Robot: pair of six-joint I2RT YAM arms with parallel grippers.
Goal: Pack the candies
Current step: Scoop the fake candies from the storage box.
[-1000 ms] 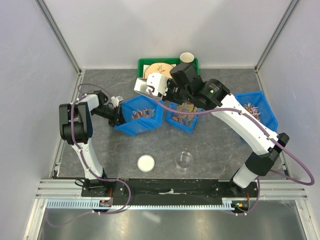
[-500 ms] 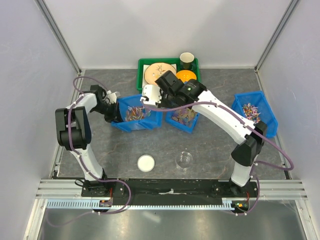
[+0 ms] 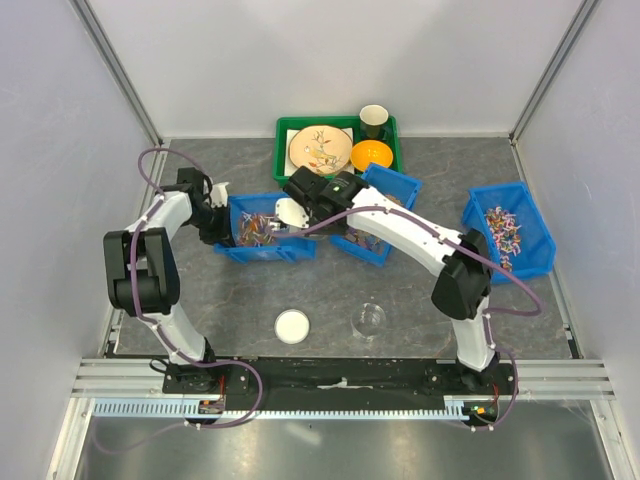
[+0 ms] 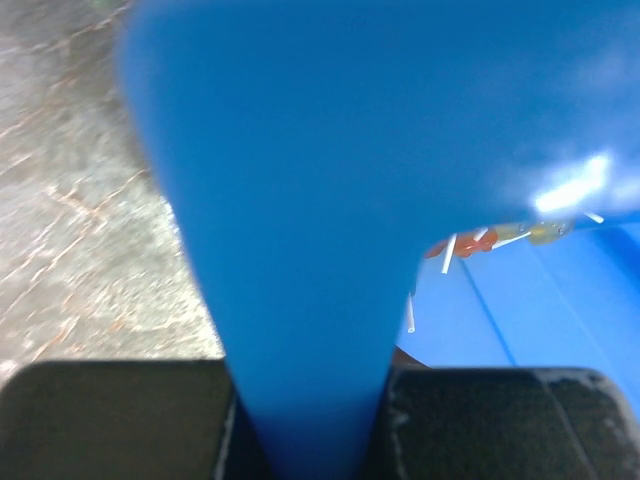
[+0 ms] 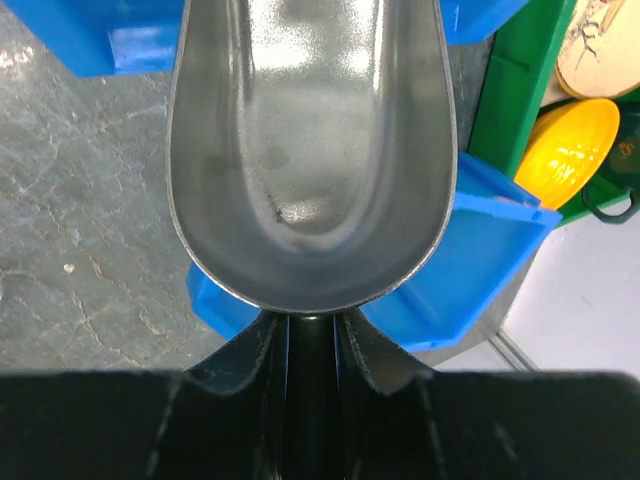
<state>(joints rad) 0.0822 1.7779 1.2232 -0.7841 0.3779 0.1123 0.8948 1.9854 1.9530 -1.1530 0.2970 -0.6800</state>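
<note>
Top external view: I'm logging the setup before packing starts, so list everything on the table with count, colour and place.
blue bins: three, blue; left-centre, centre, far right
candies: many, mixed bright colours; in the left-centre bin
sweets: many, pale mixed; in the right bin
green tray: one, green; back centre
plate: one, patterned cream; in tray
bowl: one, orange; in tray
cup: one, dark green; in tray
lid: one, white; front centre
jar: one, clear; front centre
scoop: one, metal, empty; in right fingers
left gripper: fingers pinch bin wall
right gripper: over left-centre bin
</note>
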